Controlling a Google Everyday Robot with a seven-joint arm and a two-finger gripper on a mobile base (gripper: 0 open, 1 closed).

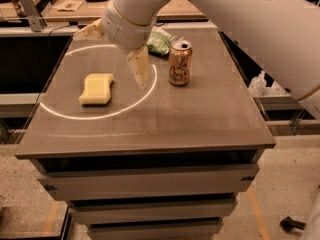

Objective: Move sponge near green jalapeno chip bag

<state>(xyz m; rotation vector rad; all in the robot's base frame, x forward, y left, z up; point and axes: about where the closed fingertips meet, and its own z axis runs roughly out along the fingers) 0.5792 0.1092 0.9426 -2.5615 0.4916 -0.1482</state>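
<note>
The pale yellow sponge (pixel 96 89) lies flat on the left part of the table top, inside a white ring of light. The green jalapeno chip bag (pixel 162 42) lies at the back middle of the table, partly hidden behind my arm. My gripper (pixel 111 59) hangs above the table between the sponge and the bag, just right of and behind the sponge. Its yellowish fingers (pixel 141 68) are spread apart and hold nothing.
A tan-orange soda can (pixel 179 63) stands upright right of the gripper, in front of the bag. The grey table (pixel 200 119) has drawers below. A wooden bench with small items stands behind. Spray bottles (pixel 259 83) stand at the right.
</note>
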